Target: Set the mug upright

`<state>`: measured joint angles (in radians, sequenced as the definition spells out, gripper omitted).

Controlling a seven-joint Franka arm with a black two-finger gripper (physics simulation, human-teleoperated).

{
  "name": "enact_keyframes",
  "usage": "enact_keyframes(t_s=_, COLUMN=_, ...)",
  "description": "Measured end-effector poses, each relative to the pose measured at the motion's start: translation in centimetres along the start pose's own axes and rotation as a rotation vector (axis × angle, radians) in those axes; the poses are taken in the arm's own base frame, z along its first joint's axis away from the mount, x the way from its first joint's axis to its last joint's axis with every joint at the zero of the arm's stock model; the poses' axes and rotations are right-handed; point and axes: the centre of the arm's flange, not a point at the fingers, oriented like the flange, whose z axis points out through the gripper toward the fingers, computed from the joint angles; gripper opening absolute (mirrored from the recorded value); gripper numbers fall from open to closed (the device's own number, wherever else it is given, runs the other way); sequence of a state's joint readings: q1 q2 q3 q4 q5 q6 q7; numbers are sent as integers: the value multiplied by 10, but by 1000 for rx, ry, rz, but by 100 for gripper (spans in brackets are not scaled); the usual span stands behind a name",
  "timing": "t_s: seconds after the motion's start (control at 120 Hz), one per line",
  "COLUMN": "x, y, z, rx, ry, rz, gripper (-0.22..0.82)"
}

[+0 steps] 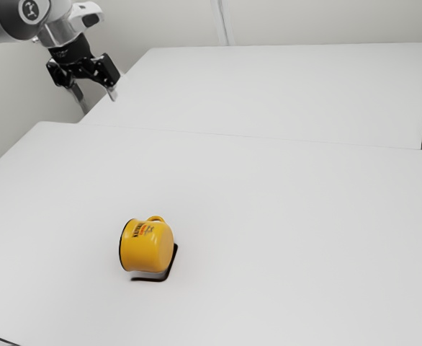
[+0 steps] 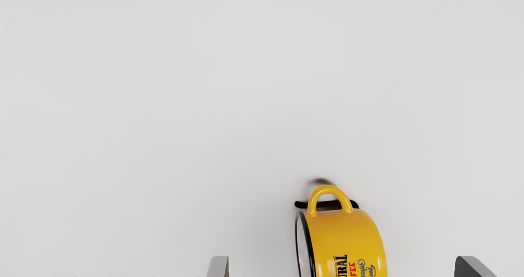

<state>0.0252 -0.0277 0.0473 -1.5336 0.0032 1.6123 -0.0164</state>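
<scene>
- The claw is hanging high above the worktop, its two fingers standing wide apart and holding nothing.
- Well apart from it, the yellow mug is lying on its side on the worktop, its dark-rimmed mouth facing the exterior view's left.
- Its looped handle is sticking out sideways from the body.
- A bent black strip is lying right by the mug.

One mug, one black strip — one tool

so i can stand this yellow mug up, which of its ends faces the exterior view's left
The open mouth, with its black rim; the yellow base is closed.
</scene>
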Motion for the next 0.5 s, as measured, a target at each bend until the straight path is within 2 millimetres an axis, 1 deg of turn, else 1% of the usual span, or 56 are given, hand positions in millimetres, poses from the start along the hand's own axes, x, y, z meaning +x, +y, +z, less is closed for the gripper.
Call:
enact_keyframes(t_s=0.058, x=-1, y=-15, z=-4, rx=4, ry=-2, rz=-27, gripper=60)
enact_keyframes(t_s=0.117, x=-2, y=-30, z=-2, rx=7, ry=-15, rz=-52, gripper=60)
enact_keyframes(t_s=0.167, x=-3, y=-41, z=7, rx=6, ry=-36, rz=-72, gripper=60)
enact_keyframes(t_s=0.2, x=-5, y=-47, z=20, rx=0, ry=-59, rz=-85, gripper=60)
enact_keyframes(t_s=0.233, x=-7, y=-52, z=36, rx=-19, ry=-89, rz=-98, gripper=60)
enact_keyframes(t_s=0.308, x=-15, y=-61, z=87, rx=-97, ry=-165, rz=-129, gripper=60)
enact_keyframes(t_s=0.333, x=-18, y=-64, z=101, rx=-129, ry=-180, rz=-140, gripper=60)
enact_keyframes(t_s=0.433, x=-32, y=-81, z=153, rx=-314, ry=-218, rz=-205, gripper=60)
enact_keyframes(t_s=0.5, x=-47, y=-98, z=191, rx=-456, ry=-234, rz=-266, gripper=60)
